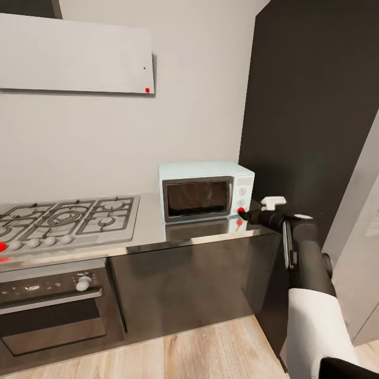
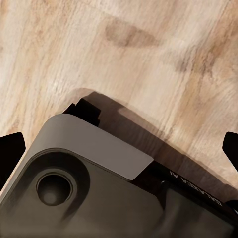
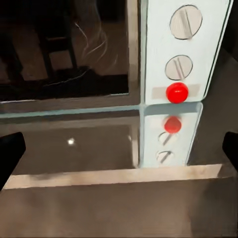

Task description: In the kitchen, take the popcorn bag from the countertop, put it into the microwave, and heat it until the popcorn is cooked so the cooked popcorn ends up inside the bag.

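1. Steel-grey and glossy, the countertop [image 1: 152,231] runs from the left edge of the head view to the dark tall cabinet [image 1: 310,116] on the right, over dark cabinet fronts.
2. At the left end of the countertop lies the gas hob [image 1: 63,218] with its grates, and below it sits the built-in oven [image 1: 50,305] with a pale knob.
3. On the wall above the hob hangs a white panel [image 1: 73,52] with a small red dot at its lower right corner.
4. The microwave [image 1: 206,190] stands at the right end of the countertop, near the back wall, with its door shut; its reflection shows in the steel in front of it.
5. Its white side panel carries two round knobs [image 3: 186,22] and under them a red button [image 3: 177,92].
6. The right gripper [image 1: 245,213] is held just in front of that red button, at the front right corner of the microwave; in the right wrist view its dark fingertips [image 3: 10,153] stand wide apart at both sides.
7. In the left wrist view, the left gripper [image 2: 119,148] hangs over the wooden floor [image 2: 148,54] and a grey part of the robot base [image 2: 89,188], fingers apart, holding nothing.
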`<state>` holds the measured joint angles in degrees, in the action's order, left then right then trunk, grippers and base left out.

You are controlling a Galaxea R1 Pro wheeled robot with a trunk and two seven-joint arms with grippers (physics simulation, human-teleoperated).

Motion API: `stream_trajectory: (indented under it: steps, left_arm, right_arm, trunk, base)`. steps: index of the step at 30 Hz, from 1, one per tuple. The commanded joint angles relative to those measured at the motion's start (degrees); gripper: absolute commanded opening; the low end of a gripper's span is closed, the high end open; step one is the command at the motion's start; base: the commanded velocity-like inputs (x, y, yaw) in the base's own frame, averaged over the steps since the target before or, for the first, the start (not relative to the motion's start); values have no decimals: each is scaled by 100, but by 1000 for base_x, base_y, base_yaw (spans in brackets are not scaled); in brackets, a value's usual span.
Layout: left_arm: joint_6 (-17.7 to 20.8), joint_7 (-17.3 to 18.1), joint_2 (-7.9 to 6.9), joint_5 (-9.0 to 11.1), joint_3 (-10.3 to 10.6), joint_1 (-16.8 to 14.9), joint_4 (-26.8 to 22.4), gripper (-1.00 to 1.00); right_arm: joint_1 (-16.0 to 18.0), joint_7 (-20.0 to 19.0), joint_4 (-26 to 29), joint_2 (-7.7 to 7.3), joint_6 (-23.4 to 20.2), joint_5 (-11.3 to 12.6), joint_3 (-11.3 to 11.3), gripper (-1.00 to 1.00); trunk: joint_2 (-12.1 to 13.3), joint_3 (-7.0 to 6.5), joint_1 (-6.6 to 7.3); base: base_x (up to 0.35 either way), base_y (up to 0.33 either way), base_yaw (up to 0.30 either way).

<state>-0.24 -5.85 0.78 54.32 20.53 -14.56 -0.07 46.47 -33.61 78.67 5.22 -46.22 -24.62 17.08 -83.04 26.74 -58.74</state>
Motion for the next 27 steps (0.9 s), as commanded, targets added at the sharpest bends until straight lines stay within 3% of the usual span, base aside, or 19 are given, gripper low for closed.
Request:
stream_trajectory:
  steps: [1, 4, 5, 6, 8, 11, 19, 27]
  left_arm:
    - [-2, -22, 1, 39, 48, -3, -1, 100]
    - [-3, -22, 1, 38, 48, -3, -1, 100]
    - [-3, -22, 1, 38, 48, -3, -1, 100]
    - [-3, -22, 1, 39, 48, -3, -1, 100]
    - [-4, -22, 1, 43, 48, -3, -1, 100]
    - [-7, -22, 1, 44, 48, -3, -1, 100]
    - [-11, -22, 14, 44, 43, -3, -1, 100]
    - [-7, -22, 20, 35, 39, -3, -1, 100]
  right_arm:
    - [9, -59, -288, 8, 292, -54, 39, 100]
    - [10, -60, -925, -28, 1048, -58, 211, 100]
    - [8, -74, -1236, -41, 1501, -59, 474, 100]
    - [7, -78, -1323, -44, 1626, -59, 561, 100]
    - [4, -85, -1773, -53, 2238, -67, 985, 100]
    - [3, -72, -2044, -55, 2730, -91, 1162, 100]
    - [2, -75, -2138, -63, 2838, -117, 1201, 100]
    - [2, -67, -2144, -62, 2841, -164, 1199, 100]
  trunk:
    - [-4, 6, 1]
    - [-4, 6, 1]
    - [-4, 6, 1]
    - [-4, 6, 1]
    - [-4, 6, 1]
    - [-4, 6, 1]
    - [-4, 6, 1]
    - [-4, 6, 1]
  base:
    - [0, 0, 0]
    - [0, 0, 0]
    - [0, 0, 0]
    - [0, 0, 0]
    - [0, 0, 0]
    - [0, 0, 0]
    - [0, 0, 0]
    - [199, -150, 0]
